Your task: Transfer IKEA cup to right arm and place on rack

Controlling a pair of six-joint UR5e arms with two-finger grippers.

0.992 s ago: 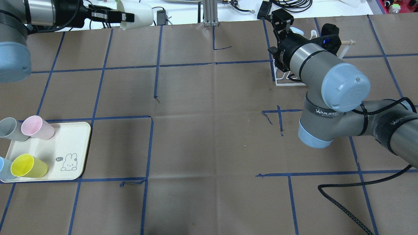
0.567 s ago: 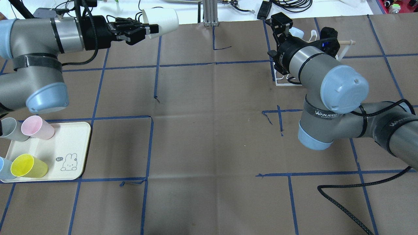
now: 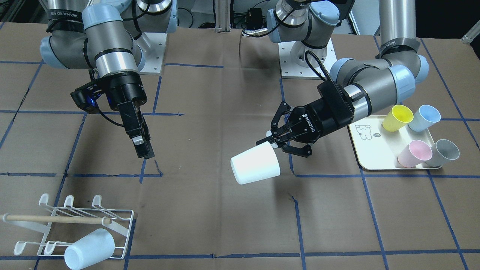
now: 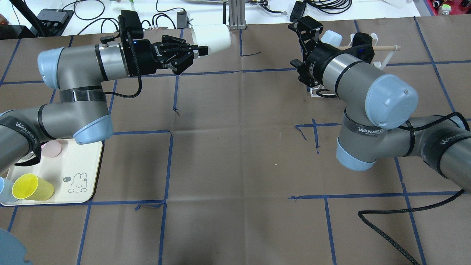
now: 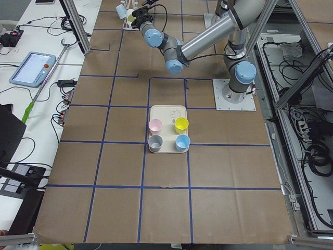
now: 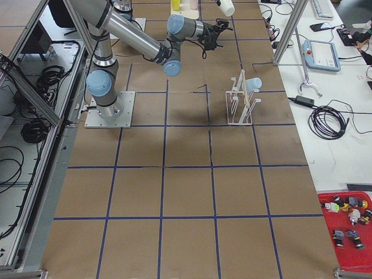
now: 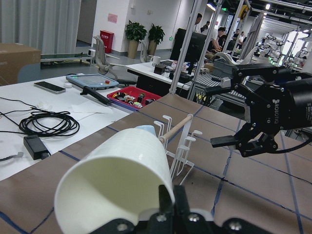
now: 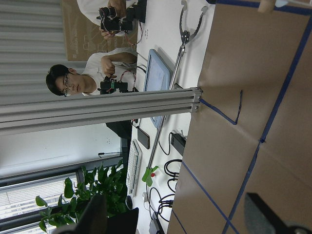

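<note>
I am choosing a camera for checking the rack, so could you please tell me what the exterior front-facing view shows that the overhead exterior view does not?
Only the front-facing view shows the whole rack and the grey cup on the tray. Only the overhead view shows the white bench along the far edge; there the right arm hides most of the rack. Both show the white cup clamped in the left arm's jaws, the yellow cup and the pale blue cup on the rack.

Six cups [image 3: 255,165], one tray [image 3: 375,150], one rack [image 3: 56,219], two arms [image 3: 112,60].
</note>
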